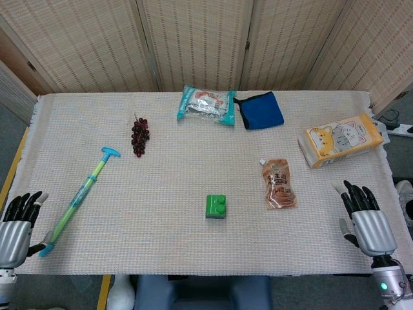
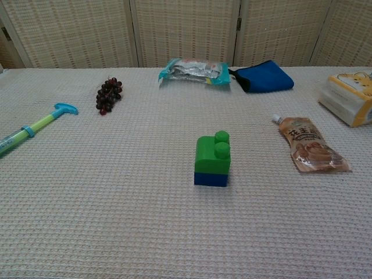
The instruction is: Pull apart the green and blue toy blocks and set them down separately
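Woven table cloth (image 1: 161, 194) is bearing the green block (image 2: 212, 155), sitting joined atop the blue block (image 2: 210, 179). We are holding our left hand (image 1: 18, 218) and right hand (image 1: 365, 216) above opposite table edges, fingers spread, grasping nothing.

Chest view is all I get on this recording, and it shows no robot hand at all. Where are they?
Observer: In the head view, the left robot hand sits at the table's near left edge, holding nothing, fingers apart.
Operator: And the other one?
Observer: The right robot hand is at the near right edge, also holding nothing, well clear of the green block.
Operator: My view cuts off the long green and blue toy on the left. What is past the edge?
Observer: The toy pump runs diagonally toward the near left corner, its lower end lying close beside the left robot hand.
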